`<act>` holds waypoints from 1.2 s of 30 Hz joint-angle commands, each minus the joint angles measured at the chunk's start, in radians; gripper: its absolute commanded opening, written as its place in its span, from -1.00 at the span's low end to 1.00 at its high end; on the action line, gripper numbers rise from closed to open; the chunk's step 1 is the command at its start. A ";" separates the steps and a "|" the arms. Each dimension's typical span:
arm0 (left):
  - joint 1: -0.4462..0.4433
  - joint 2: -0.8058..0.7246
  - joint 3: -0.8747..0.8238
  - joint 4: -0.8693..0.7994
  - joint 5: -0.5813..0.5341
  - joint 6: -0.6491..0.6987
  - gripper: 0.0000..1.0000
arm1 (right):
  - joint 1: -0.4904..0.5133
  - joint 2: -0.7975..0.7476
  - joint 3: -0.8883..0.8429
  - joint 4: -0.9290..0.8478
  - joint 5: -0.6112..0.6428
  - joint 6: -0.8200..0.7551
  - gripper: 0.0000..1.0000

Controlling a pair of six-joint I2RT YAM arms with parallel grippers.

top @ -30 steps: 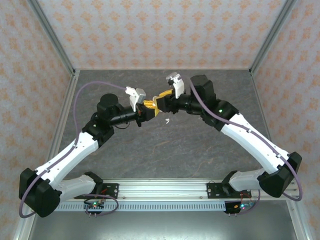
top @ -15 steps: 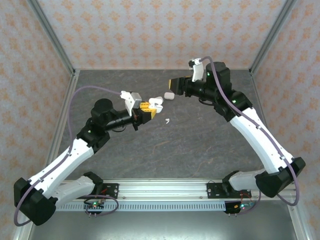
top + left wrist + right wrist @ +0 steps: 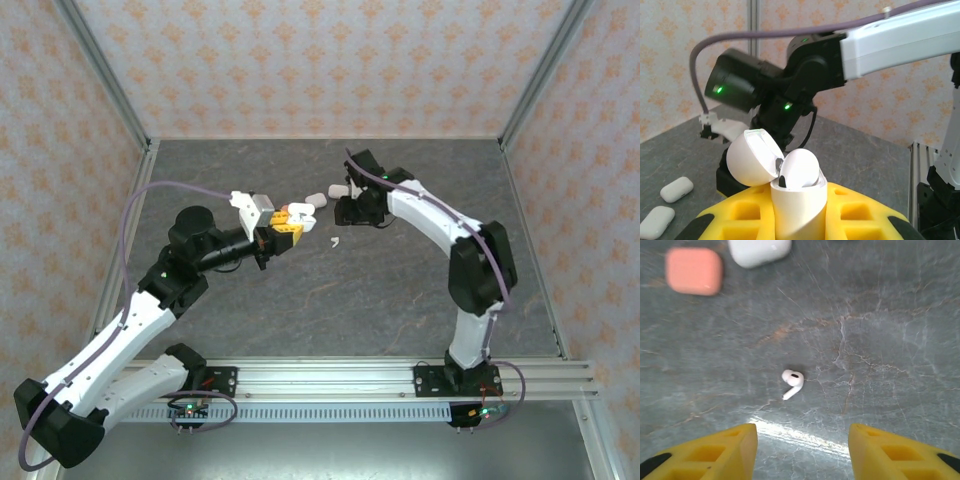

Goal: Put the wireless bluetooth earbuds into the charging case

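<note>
One white earbud [image 3: 792, 382] lies on the tabletop [image 3: 890, 340] just ahead of the right claw [image 3: 801, 437], centred between its empty, parted jaws, stem slanting toward it; the left claw [image 3: 288, 220], farther off, clamps the open charging case [image 3: 790, 200].

Bare table [image 3: 880, 340] around earbud [image 3: 792, 382]; salmon case [image 3: 694, 271] apparently well apart.

bright even light, glare on the table [image 3: 790, 432], salmon case [image 3: 694, 271] blurred.
</note>
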 commanded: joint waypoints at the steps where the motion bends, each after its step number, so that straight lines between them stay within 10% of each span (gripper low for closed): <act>1: -0.009 -0.013 -0.013 -0.013 -0.014 0.026 -1.00 | 0.013 0.068 0.072 -0.046 0.023 0.038 0.00; 36: -0.009 -0.013 -0.002 -0.049 -0.019 0.023 -1.00 | 0.101 0.337 0.208 -0.041 0.059 0.067 -0.36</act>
